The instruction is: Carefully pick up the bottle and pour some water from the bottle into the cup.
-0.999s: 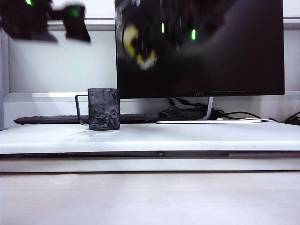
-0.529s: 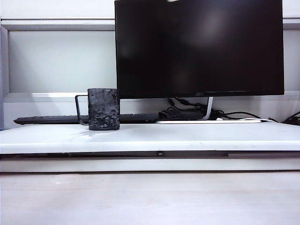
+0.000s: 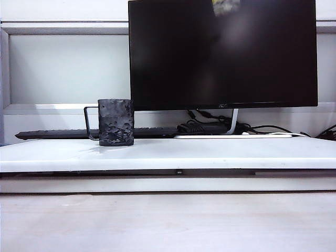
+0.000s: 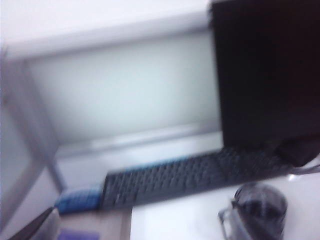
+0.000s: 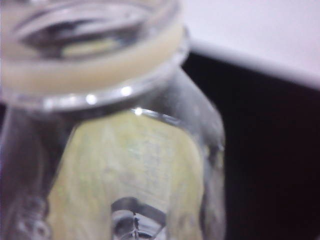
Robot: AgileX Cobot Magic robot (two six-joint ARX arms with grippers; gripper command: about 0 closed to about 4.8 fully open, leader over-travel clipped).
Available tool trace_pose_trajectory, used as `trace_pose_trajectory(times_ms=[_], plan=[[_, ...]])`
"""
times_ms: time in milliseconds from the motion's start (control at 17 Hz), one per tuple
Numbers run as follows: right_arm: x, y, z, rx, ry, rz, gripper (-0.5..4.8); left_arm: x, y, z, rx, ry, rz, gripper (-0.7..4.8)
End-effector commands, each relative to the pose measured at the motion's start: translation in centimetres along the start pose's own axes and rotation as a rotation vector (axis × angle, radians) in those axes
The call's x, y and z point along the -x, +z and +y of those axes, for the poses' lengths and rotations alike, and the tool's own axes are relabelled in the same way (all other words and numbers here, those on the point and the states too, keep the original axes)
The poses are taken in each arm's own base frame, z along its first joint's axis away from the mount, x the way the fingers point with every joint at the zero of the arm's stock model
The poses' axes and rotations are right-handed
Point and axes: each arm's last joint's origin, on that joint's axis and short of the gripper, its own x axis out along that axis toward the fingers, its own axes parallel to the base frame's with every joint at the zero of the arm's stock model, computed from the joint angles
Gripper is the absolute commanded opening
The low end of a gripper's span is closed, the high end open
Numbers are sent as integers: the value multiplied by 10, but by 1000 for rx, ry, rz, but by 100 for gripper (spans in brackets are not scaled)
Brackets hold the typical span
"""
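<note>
- The cup [image 3: 116,122] stands upright on the white counter [image 3: 210,153], toward its left side in the exterior view, with its thin wire handle pointing left.
- Behind the cup a dark keyboard [image 3: 58,134] lies along the back edge of the counter, and a large black monitor [image 3: 223,52] stands to the cup's right.
- My left hand's fingers show at the bottom of its wrist view, wide open; its wrist camera looks down, blurred, at the cup [image 4: 261,209], the keyboard [image 4: 185,176] and the monitor [image 4: 267,75].
- The bottle [image 5: 125,175] fills my right wrist view, very close and blurred: open mouth, pale neck ring, yellow label.
- My right hand's fingers most likely pinch the bottle.
- A small yellowish blur [image 3: 226,6] at the top of the exterior view, before the monitor, is too indistinct to identify.
</note>
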Motion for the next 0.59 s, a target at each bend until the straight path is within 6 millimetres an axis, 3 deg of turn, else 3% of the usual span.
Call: trace_pose_trajectory(times_ms=[59,470,588], plan=[[-1,-22,2,-28,6,74,116,-1,-2,-2,44,-45,14,479],[8,-128,25,-142,28,211,116,-5,-24,-9,80,-118,99,479],[11,-149,29,-160,52,205,116,-6,-31,-10,75,-129,117,479]])
